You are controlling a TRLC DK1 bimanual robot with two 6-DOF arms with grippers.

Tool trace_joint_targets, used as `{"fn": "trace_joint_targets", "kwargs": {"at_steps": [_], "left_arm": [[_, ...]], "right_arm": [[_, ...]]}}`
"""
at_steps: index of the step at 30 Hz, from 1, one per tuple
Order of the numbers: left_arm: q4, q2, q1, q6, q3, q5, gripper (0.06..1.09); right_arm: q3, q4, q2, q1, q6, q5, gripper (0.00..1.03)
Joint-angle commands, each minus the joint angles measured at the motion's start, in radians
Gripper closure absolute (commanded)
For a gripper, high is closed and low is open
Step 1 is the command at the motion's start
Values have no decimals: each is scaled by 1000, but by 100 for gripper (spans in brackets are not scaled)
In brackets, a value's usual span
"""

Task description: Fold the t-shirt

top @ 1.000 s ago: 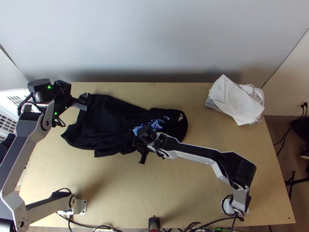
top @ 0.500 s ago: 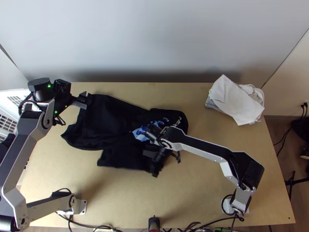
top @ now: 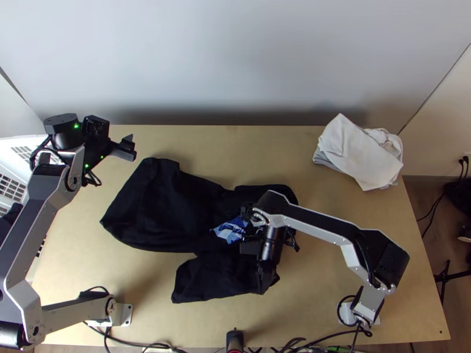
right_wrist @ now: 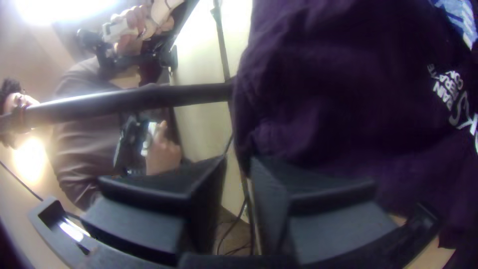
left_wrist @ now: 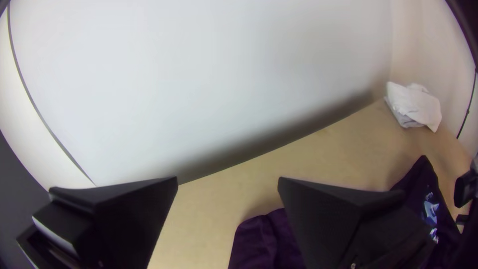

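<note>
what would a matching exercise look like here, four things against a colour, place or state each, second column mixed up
1. t-shirt
2. left tool
3. pale cloth pile
4. table

A. open
B. light wood
C. dark with a blue print
D. at the far right

Pairs: 1-C, 2-A, 3-D, 4-B

A passable strip of bare table (top: 235, 153) runs between the black t-shirt (top: 165, 206) and the rear wall (top: 235, 59), which rises as a barrier; I have more room between the t-shirt and the white cloth pile (top: 359, 153), itself an obstacle near the far right corner; my right arm (top: 312, 226) slants from its base to above the t-shirt, blocking a low sideways pass there.
</note>
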Motion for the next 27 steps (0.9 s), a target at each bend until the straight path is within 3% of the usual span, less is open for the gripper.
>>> {"fn": "trace_joint_targets", "kwargs": {"at_steps": [1, 7, 11, 16, 27], "left_arm": [[-3, 3, 0, 2, 9, -1, 10], [-15, 0, 1, 3, -5, -1, 10], [-15, 23, -8, 20, -41, 1, 10], [-118, 74, -54, 57, -64, 4, 11], [-72, 157, -68, 57, -189, 4, 11]], "right_arm": [[20, 215, -80, -58, 172, 35, 4], [40, 525, -227, -11, 262, 316, 4], [40, 681, -279, 55, 262, 420, 4], [29, 713, -248, 158, 251, 461, 5], [25, 765, -100, 250, 330, 465, 5]]}}
